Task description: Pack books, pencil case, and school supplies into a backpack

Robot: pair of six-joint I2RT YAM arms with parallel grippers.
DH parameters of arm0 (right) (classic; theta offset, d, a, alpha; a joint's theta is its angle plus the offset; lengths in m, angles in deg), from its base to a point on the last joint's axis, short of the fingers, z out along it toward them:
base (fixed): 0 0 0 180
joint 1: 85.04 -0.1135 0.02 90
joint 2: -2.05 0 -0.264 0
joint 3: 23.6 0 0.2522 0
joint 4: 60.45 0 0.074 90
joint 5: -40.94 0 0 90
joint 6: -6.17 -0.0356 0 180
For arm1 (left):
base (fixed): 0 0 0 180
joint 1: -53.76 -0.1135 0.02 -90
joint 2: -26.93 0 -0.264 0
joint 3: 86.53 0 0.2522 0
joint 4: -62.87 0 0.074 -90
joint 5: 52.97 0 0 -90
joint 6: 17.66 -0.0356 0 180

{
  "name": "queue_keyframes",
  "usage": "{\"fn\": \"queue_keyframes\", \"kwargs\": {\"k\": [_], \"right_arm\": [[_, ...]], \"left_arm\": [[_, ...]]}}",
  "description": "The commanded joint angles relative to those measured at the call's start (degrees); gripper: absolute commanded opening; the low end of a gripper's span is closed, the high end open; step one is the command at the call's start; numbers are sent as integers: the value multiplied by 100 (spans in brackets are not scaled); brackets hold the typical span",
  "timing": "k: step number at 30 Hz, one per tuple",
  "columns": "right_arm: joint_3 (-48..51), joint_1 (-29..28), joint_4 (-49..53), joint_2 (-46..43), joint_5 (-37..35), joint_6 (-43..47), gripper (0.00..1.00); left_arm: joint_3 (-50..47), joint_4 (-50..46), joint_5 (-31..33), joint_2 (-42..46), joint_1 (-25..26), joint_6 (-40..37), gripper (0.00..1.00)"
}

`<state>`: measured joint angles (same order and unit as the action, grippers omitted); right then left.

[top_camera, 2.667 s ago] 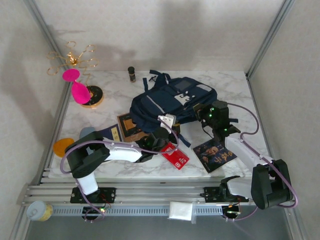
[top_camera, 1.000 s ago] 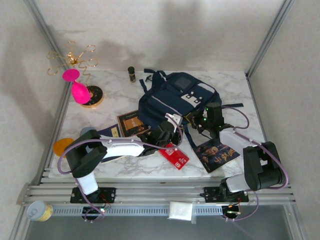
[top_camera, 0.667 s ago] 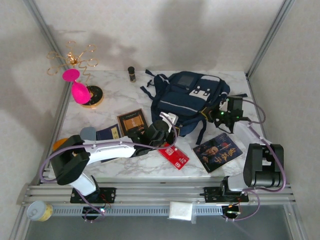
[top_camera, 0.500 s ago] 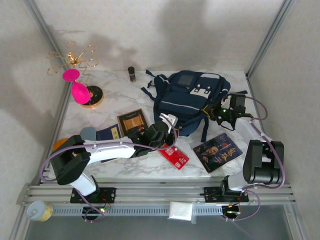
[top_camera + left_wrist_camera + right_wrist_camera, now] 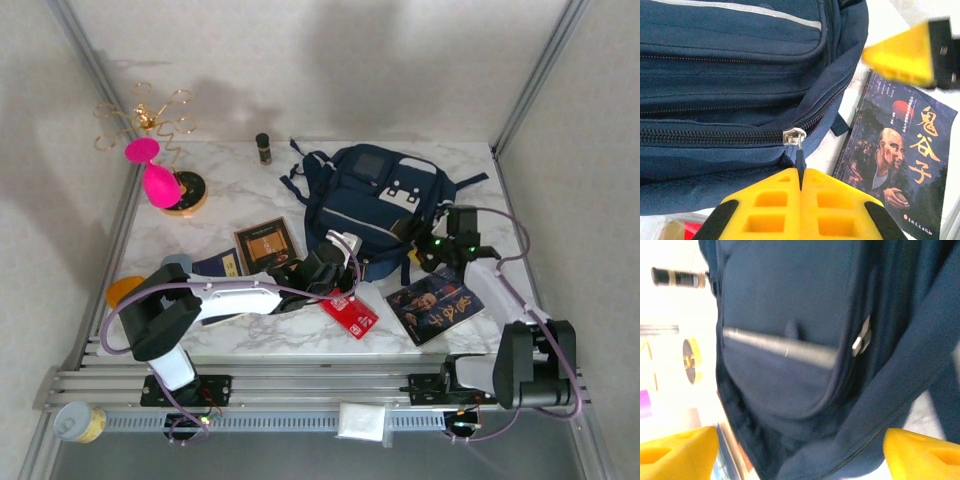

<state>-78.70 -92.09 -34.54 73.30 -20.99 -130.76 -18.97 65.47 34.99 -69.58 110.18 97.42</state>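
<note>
A navy-blue fabric backpack (image 5: 372, 200) lies flat toward the back right of a white marble-patterned table (image 5: 230, 185). Its woven cloth is ridged with stitched seams, and it carries a grey square panel, pale patches and dark straps trailing off its edges.

The left gripper (image 5: 801, 182) is two blocky yellow plastic fingers with square cut-outs. They are pressed fully together, pinching the slim dark zip pull (image 5: 799, 159); the pull hangs from a small silver slider (image 5: 793, 135) on the bag's near zip, whose teeth are closed left of the slider.

The right gripper (image 5: 425, 240) sits at the backpack's right side. In its wrist view the yellow fingers (image 5: 677, 450) stand wide apart and hold nothing, with blurred navy cloth ahead of them.

Three thin paperbacks lie flat on the marble:
- the brown book (image 5: 265, 243), with a dark framed panel, is left of the bag;
- the navy book (image 5: 218, 265), with a yellow-gold patch on its cover, is just beside the brown one;
- the portrait book (image 5: 436, 305) — glossy, dark, with a bald man's face and orange characters — lies on the near side of the right gripper.

A flat red rectangle (image 5: 350, 312) with a white label rests near the left gripper. At the far left stand a gold wire stand (image 5: 145, 115) and a smooth pink object (image 5: 155, 175) on a round black base; a small dark bottle (image 5: 263, 147) stands upright at the back.
</note>
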Motion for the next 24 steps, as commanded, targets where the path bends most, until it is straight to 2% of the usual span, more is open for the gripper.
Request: {"fn": "queue_keyframes", "kwargs": {"k": [1, 3, 6, 10, 11, 14, 18, 21, 24], "right_arm": [[617, -486, -605, -231, -50, -971, 88], [1096, -519, -1414, -229, 7, -1493, 88], [1307, -641, -2382, 36, -214, -2049, 83], [878, -906, -2703, 501, -505, -2112, 75], [790, -941, -2682, 585, -549, -2062, 70], [612, -949, -2568, 759, -569, -1680, 46], [162, -932, -1930, 819, -525, -663, 20], [-261, -802, -1174, 685, -529, 276, 4], [-348, -321, -846, 342, -283, 784, 0]], "left_arm": [[248, 367, -170, -53, 35, 108, 0], [296, 259, -46, -46, 35, 158, 0], [226, 302, -42, -19, 35, 120, 0], [236, 262, -44, -18, 36, 94, 0], [220, 262, -19, -2, 35, 93, 0], [152, 262, 10, 71, 36, 84, 0], [30, -17, 89, 261, 38, 132, 0], [51, -509, 223, 448, 40, 339, 0], [-186, -840, 482, 732, 35, 473, 0]]}}
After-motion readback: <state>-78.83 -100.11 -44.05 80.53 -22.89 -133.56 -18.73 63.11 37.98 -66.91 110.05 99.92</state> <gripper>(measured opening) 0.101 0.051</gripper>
